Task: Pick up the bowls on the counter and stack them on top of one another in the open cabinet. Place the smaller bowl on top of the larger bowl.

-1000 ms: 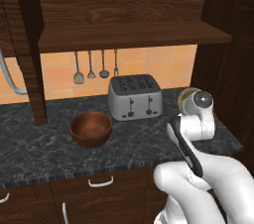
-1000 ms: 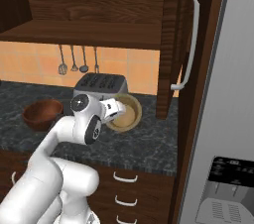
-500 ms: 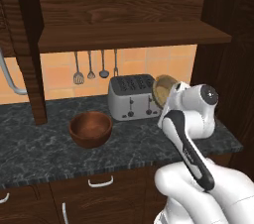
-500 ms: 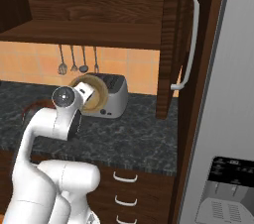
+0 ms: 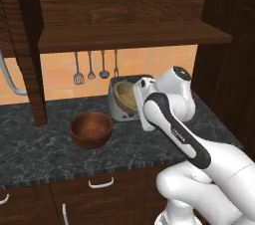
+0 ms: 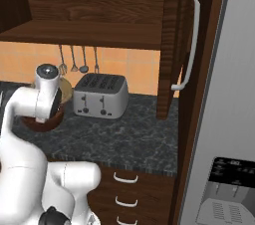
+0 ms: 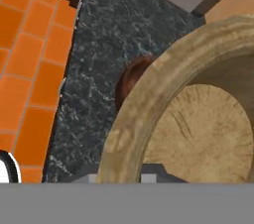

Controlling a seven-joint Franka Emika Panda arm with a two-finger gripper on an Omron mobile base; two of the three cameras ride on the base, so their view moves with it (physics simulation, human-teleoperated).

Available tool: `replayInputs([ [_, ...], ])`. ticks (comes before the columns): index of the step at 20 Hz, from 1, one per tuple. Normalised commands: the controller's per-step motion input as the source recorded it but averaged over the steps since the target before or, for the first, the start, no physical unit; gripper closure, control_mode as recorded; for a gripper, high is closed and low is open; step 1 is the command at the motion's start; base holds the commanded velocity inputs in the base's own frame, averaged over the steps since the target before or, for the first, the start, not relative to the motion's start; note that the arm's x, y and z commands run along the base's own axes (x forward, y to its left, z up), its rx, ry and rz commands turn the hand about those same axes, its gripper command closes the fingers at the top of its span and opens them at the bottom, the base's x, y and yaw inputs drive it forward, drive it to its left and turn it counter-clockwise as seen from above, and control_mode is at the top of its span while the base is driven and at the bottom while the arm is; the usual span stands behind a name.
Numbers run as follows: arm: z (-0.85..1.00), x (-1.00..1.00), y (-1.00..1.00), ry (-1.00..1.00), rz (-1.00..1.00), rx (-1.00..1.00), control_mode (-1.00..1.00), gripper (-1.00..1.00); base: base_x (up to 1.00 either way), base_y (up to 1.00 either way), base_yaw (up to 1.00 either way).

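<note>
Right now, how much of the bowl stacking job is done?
Done: nothing is in the cabinet yet; its shelf is bare. In hand: the gripper is shut on the small bowl, lifted clear of the counter and tilted on its side in front of the toaster. Left: the large bowl sits on the counter untouched. The small bowl goes on top of it there.

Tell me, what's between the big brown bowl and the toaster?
Only bare dark counter lies between the larger bowl and the toaster, seen in the left base view.
</note>
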Motion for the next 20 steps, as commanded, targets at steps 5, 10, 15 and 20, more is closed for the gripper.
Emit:
replayInputs([
  [5, -0.43, 0.06, 0.56, 0.01, 0.31, -0.25, -1.00, 1.00, 0.00, 0.00, 0.00],
  [10, -0.32, 0.61, 0.60, 0.00, 0.03, -0.24, -1.00, 1.00, 0.00, 0.00, 0.00],
  [15, -0.15, 0.66, 0.43, 0.00, 0.00, -0.05, -1.00, 1.00, 0.00, 0.00, 0.00],
  [20, -0.35, 0.07, 0.38, 0.07, 0.08, -0.08, -1.00, 1.00, 0.00, 0.00, 0.00],
])
